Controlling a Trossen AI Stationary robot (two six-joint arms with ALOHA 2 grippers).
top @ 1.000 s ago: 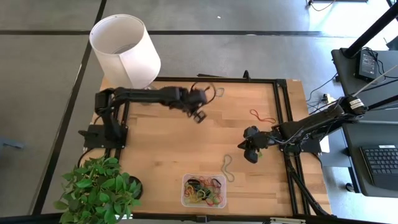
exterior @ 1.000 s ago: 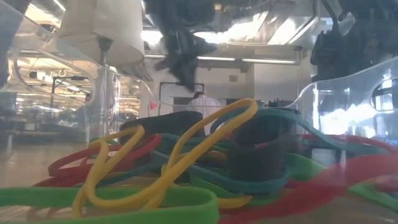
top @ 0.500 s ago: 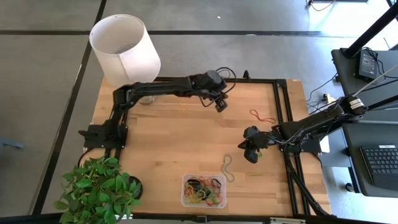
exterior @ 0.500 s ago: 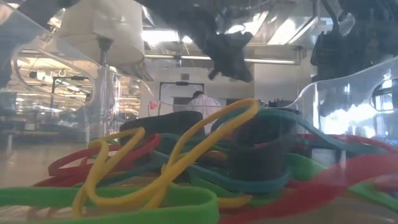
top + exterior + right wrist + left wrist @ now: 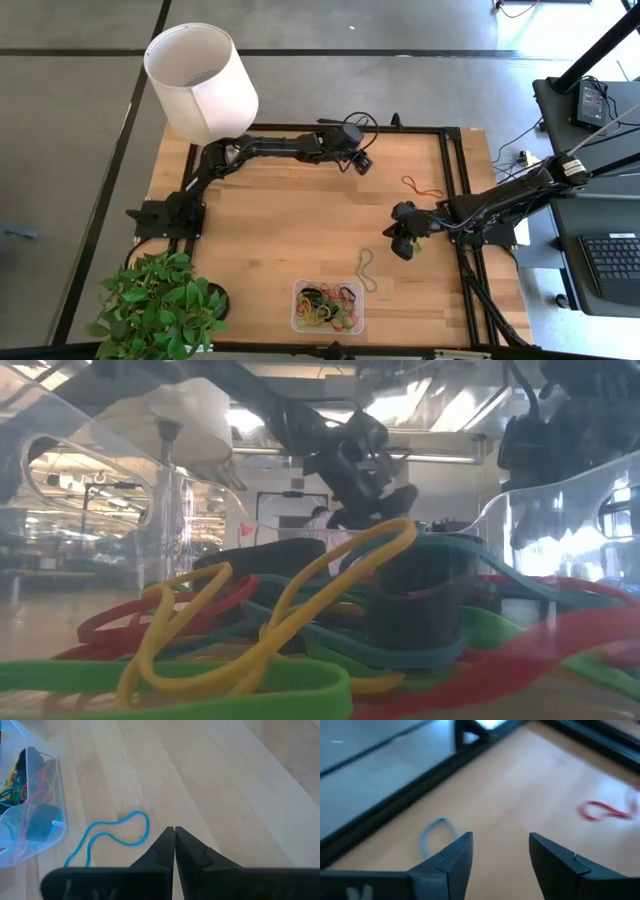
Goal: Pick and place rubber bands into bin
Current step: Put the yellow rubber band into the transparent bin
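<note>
A lamp point(image 5: 200, 80) stands behind my left arm's base, a plant point(image 5: 160, 305) at the near left corner, and nothing sits between my grippers and the loose bands. My left gripper point(image 5: 362, 163) is stretched to the table's point(image 5: 270, 240) far edge, fingers point(image 5: 451, 862) spread and empty. The loose bands include a pale blue one point(image 5: 434, 834) just ahead of those fingers by the frame, a red one point(image 5: 422, 187) farther to their right, and a blue one point(image 5: 112, 837) lying just ahead of my right gripper point(image 5: 402, 243), whose fingers are pressed together on nothing. That band lies touching or just beside the bin point(image 5: 329, 307), which holds a heap of many bands point(image 5: 300, 630).
</note>
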